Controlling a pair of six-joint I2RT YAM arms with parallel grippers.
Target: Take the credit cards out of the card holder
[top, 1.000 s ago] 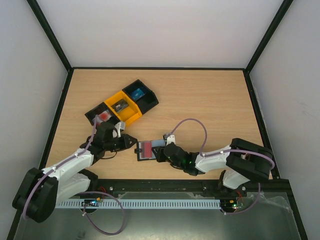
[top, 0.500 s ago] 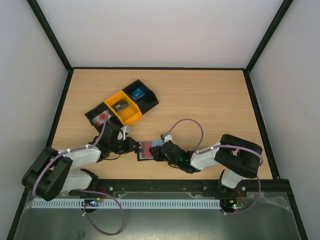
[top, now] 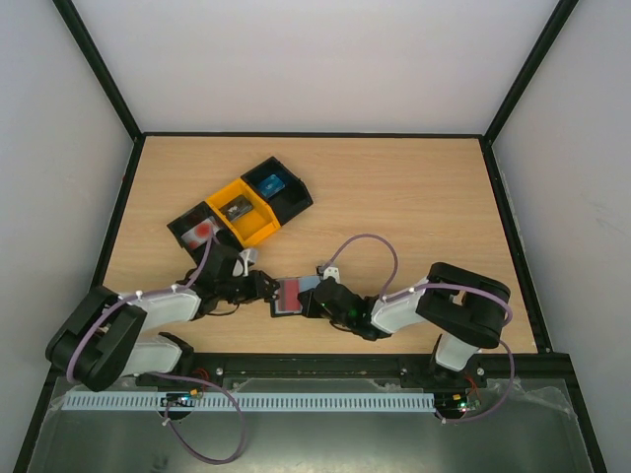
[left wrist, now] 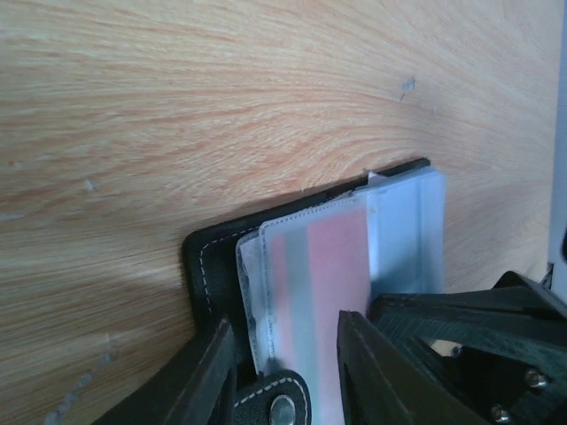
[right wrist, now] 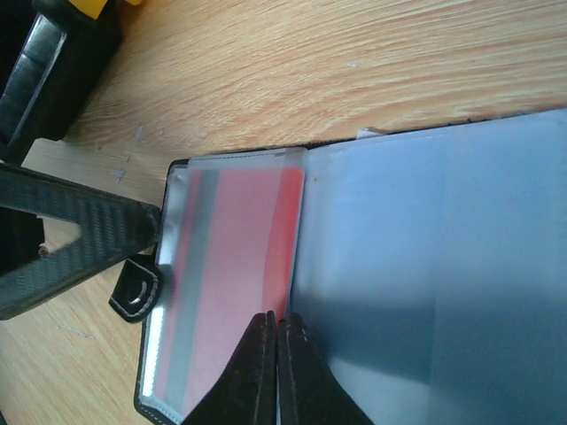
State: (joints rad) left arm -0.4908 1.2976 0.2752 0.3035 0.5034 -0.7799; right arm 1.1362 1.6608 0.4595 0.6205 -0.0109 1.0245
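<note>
Looking at the top view, the card holder [left wrist: 199, 266] lies open and flat on the table [left wrist: 177, 106] in the lower middle of the frame, wedged between the two grippers and just below the row of bins [top: 242, 207].

One red card [right wrist: 235, 257] sits in a clear sleeve [left wrist: 255, 297] on the holder's left half, with the grey-blue panel [right wrist: 425, 266] to its right.

The open holder's long axis runs left-right across the top view. The card's long axis looks roughly crosswise to that, pointing up the frame.

The left gripper [left wrist: 283, 328] has its jaws apart, straddling the holder's near edge and snap tab [left wrist: 282, 405]. The right gripper [right wrist: 276, 317] is pinched closed, tips right on the seam where the card's edge meets the panel. I can't tell if anything thin is caught between them.

My guess on handling:
- **Card:** it should be light, stiff and slick.
- **Sleeve:** it looks soft and clingy.
- **Holder:** it probably weighs next to nothing, so it'll drag along unless it's pinned.

I'd hold down the black border or tab and nip the card by whichever edge the sleeve leaves open — can't make out which one that is.
</note>
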